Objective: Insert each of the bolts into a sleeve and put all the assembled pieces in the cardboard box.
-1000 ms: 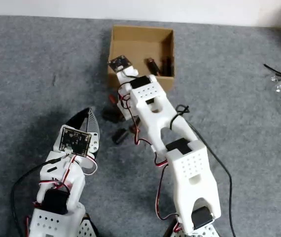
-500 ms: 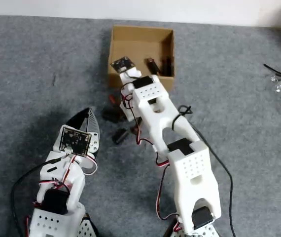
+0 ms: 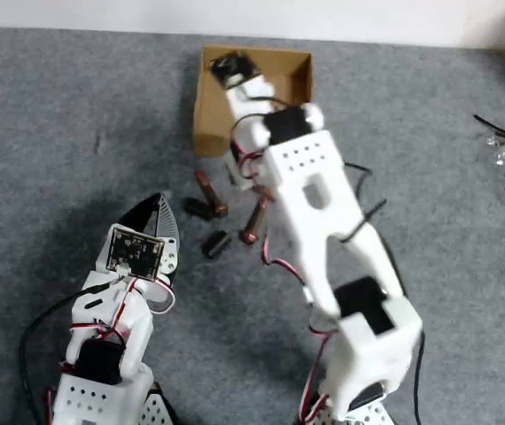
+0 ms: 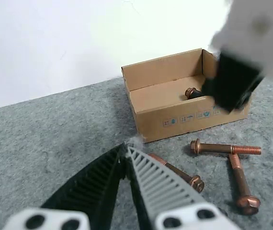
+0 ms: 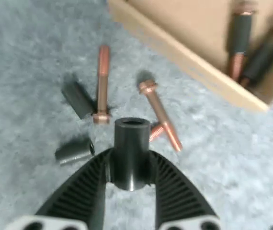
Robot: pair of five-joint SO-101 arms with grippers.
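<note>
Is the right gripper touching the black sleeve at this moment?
Touching. In the right wrist view the right gripper has both jaws pressed against the sides of the black sleeve, no gap.

From above, the right arm hides most of the cardboard box from me; on the left wrist camera it also covers the shaft of the boxed bolt

We see bolts of glossy coppery metal and a smooth, matt dark sleeve. The cardboard box is matt, and the table has rough grey cloth.
</note>
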